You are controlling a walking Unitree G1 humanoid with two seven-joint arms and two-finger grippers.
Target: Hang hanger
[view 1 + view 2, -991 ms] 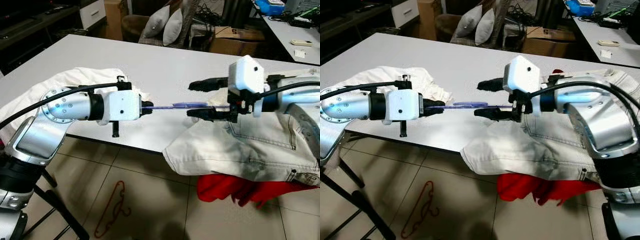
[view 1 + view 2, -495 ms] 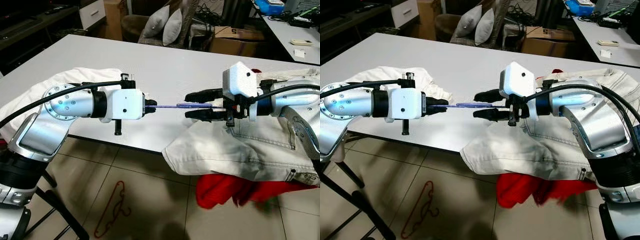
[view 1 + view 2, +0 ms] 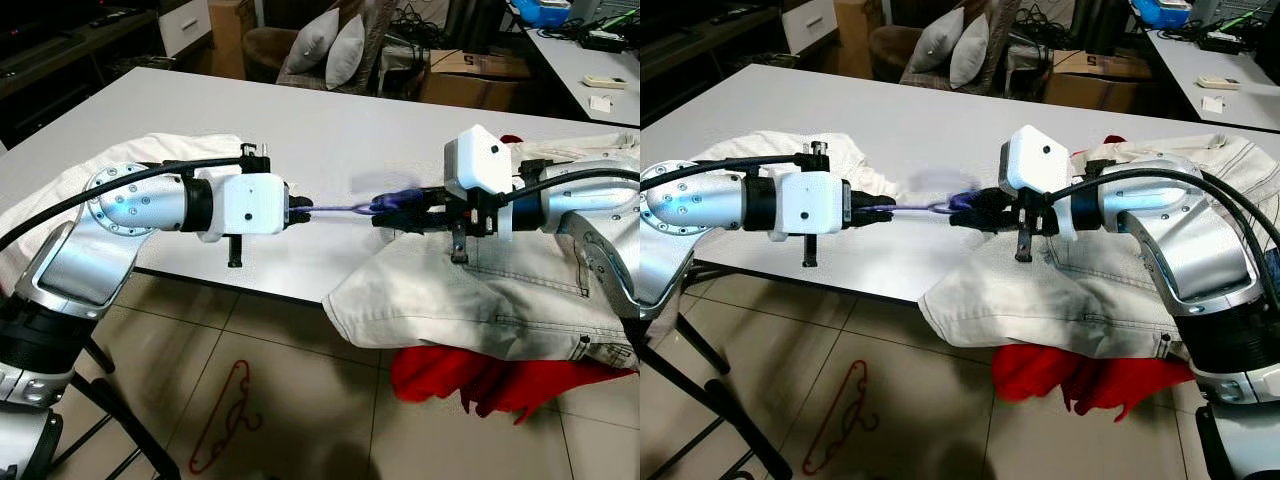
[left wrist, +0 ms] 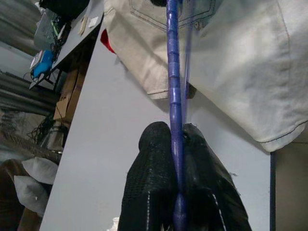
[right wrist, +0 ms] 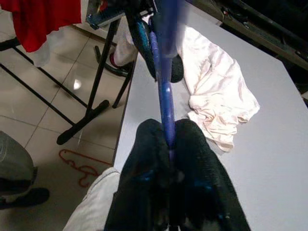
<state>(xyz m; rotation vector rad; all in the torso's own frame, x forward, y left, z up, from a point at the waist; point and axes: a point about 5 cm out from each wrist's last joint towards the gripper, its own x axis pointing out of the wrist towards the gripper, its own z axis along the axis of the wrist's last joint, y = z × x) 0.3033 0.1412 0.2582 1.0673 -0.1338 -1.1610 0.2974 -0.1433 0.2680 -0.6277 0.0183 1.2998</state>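
Note:
A thin purple hanger (image 3: pixel 345 207) is held level above the white table (image 3: pixel 300 130), edge-on between my two arms. My left gripper (image 3: pixel 304 207) is shut on its left end; in the left wrist view the hanger (image 4: pixel 173 91) runs out from between the black fingers (image 4: pixel 150 178). My right gripper (image 3: pixel 385 208) is shut on the hanger's right end, and the right wrist view has the purple bar (image 5: pixel 165 103) pinched between its fingers (image 5: pixel 144 183). Both grippers hover just over the table's near edge.
Pale jeans (image 3: pixel 480 290) drape over the table's near edge on the right, above a red garment (image 3: pixel 480 375). A white cloth (image 3: pixel 150 160) lies on the table at left. A red hanger (image 3: pixel 225 415) lies on the tiled floor. Cushions and boxes stand behind.
My right gripper's fingers, open around the hanger before, have shut on its right end. The left arm has kept its hold and barely shifted.

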